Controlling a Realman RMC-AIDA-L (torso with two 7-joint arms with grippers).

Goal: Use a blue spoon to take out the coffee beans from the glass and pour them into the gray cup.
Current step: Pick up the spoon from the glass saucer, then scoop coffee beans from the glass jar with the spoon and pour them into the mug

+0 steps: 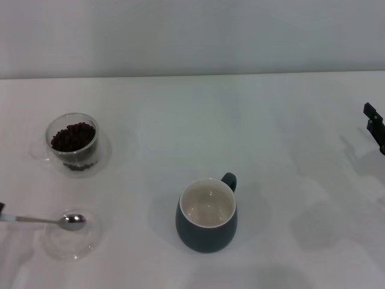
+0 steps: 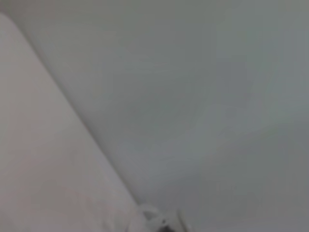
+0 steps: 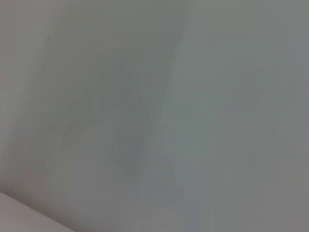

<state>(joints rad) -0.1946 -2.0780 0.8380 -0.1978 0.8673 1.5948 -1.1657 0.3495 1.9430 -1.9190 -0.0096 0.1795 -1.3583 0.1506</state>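
Four items we logged on the white worktop [image 1: 271,120]: glass [image 1: 73,143] of coffee beans [image 1: 73,136] far left; blue spoon [image 1: 57,221], bowl over a clear dish [image 1: 73,241]; gray cup [image 1: 207,215] centre. Right gripper [image 1: 375,126] at the right edge, left unseen; jaws' state we couldn't tell.

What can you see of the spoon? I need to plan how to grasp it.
The blue spoon is held up near the table's left front edge. Its shiny metal bowl is over a shallow clear glass dish, and the thin metal stem runs left toward the picture's edge, where the handle is mostly cut off. The left gripper holds its handle. The bowl looks empty.
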